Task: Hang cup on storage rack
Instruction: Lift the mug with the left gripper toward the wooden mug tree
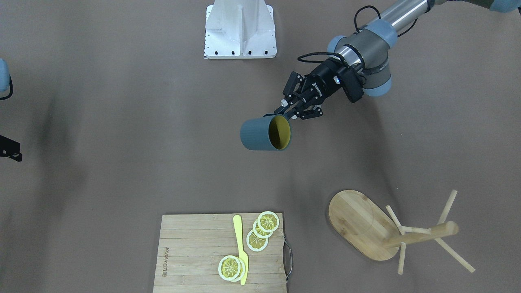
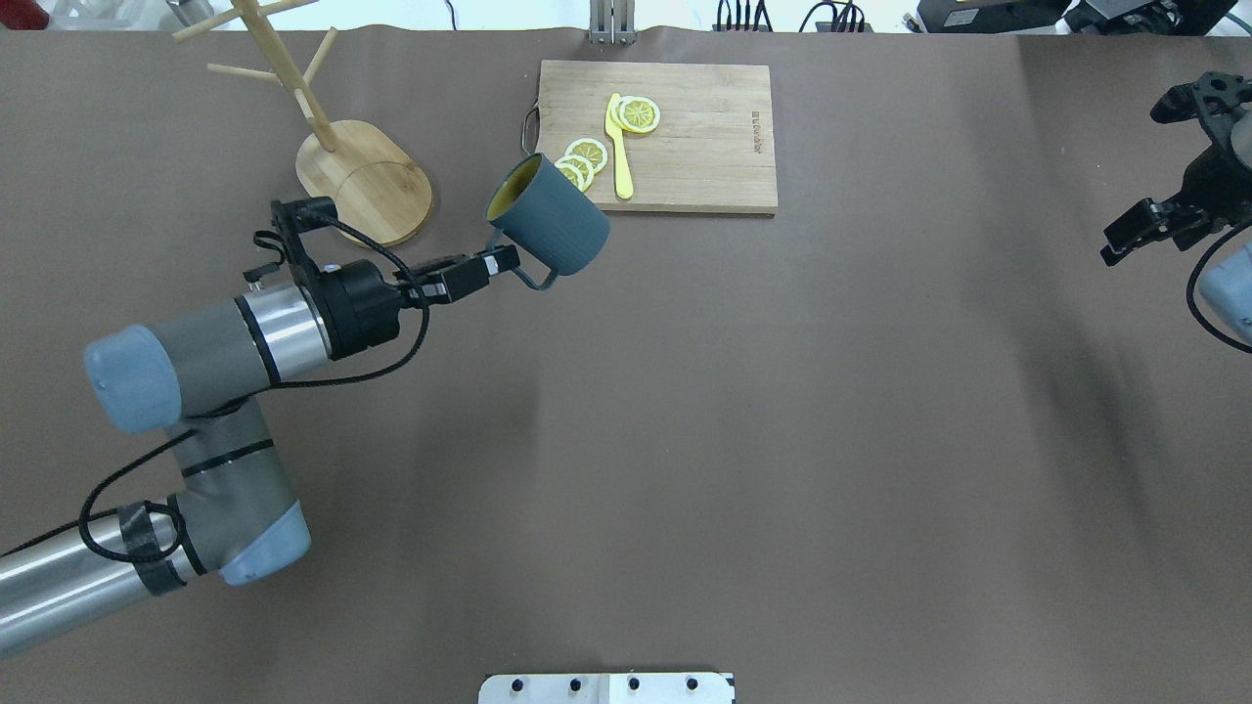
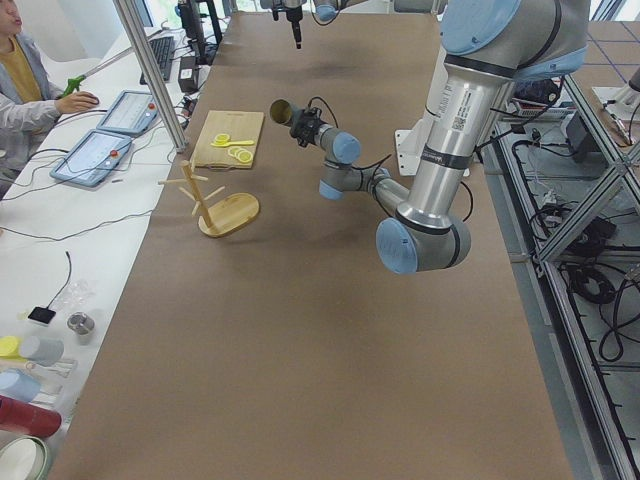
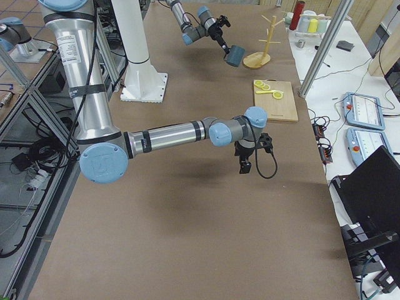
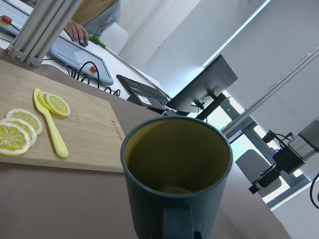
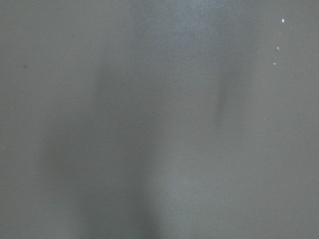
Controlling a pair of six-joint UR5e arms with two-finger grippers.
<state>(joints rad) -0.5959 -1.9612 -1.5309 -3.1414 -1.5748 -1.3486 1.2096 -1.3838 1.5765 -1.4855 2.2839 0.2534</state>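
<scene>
My left gripper is shut on the loop handle of the slate-blue cup, holding it in the air, tilted with its yellow-olive mouth toward the far side. In the front view the cup hangs just below the gripper. The left wrist view looks into the cup from close up. The bamboo storage rack stands upright on its oval base at the far left, to the left of the cup, with bare pegs. My right gripper hovers at the right edge, and its jaw state is unclear.
A slatted cutting board with lemon slices and a yellow knife lies just beyond the cup. The white robot base plate is at the near edge. A person sits beyond the table's far side.
</scene>
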